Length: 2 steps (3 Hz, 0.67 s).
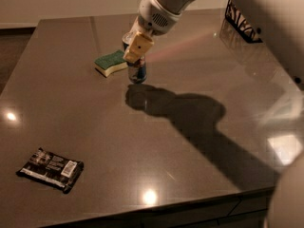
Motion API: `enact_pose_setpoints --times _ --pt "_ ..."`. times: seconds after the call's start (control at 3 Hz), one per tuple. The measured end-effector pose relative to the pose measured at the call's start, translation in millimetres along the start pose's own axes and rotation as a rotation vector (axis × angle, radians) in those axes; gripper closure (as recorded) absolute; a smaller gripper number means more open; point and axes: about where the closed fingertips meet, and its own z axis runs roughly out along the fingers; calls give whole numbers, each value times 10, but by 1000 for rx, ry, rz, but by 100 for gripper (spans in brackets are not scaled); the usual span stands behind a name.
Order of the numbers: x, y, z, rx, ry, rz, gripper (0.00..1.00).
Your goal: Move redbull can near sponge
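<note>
The redbull can (137,70) is upright, blue and silver, just right of the sponge and held a little above the dark table (85,141), judging by its shadow. The sponge (110,63) has a green top over pale yellow foam and lies flat at the back middle. My gripper (135,49) comes in from the upper right and is shut on the can's upper part, with a tan finger pad (138,47) across its front. The can's top shows to the left of the fingers.
A flat black snack wrapper (50,169) lies near the front left. A black and white patterned object (242,25) stands at the back right. My arm's shadow (199,122) falls across the table middle. The table's front edge (156,208) is close.
</note>
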Motion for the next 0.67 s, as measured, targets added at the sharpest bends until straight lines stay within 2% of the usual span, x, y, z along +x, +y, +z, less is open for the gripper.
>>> enact_pose_setpoints --times 0.33,0.67 --pt "-159 -245 183 -4 -18 5 100" --pt "-279 -378 345 -9 -26 2 83"
